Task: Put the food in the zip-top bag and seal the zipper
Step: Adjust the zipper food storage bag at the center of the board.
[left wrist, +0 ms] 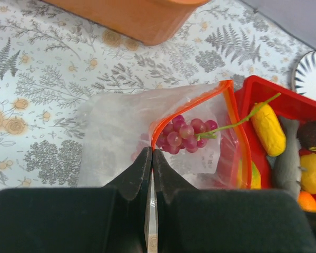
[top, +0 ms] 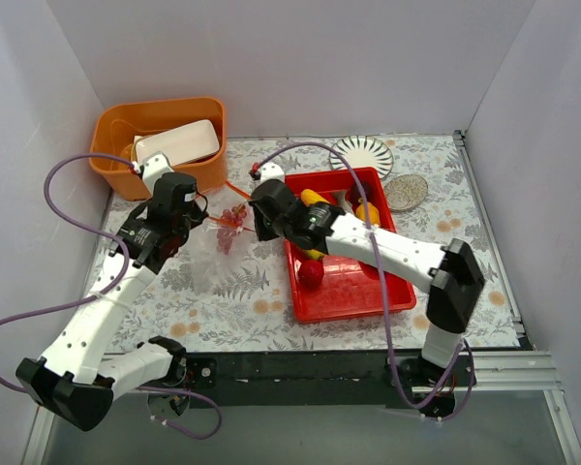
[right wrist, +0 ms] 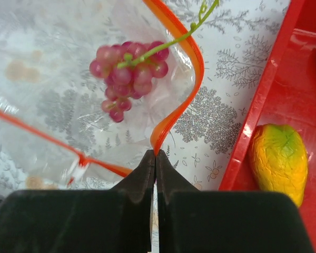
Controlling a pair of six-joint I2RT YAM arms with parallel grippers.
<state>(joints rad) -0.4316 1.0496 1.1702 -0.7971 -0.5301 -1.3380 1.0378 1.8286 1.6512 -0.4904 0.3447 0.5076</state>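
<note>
While grapes [left wrist: 183,134] lie in zip-top bag [left wrist: 116,132], left gripper [left wrist: 151,155], right gripper [right wrist: 155,158] each pinch zipper [right wrist: 199,66]

I'm working in a lab test cell. White walls [top: 300,58] box in a floral cloth [top: 223,300], and my left arm [top: 87,329] and right arm [top: 387,252] sit bolted to a black rail [top: 300,371], purple cables [top: 46,189] trailing.

There is one clear bag [left wrist: 110,137] with one zipper [right wrist: 184,68], and one bunch of grapes [right wrist: 127,79] in it. One red tray [top: 353,300] carries one corn [left wrist: 268,129], one grey fish [left wrist: 287,166], one plum [left wrist: 312,134], one apple [top: 312,274] and at least two mangoes [right wrist: 278,161]. There is also one orange bin [top: 213,155], one white box [top: 179,140], one striped plate [top: 361,152] and one speckled dish [top: 405,191].
</note>
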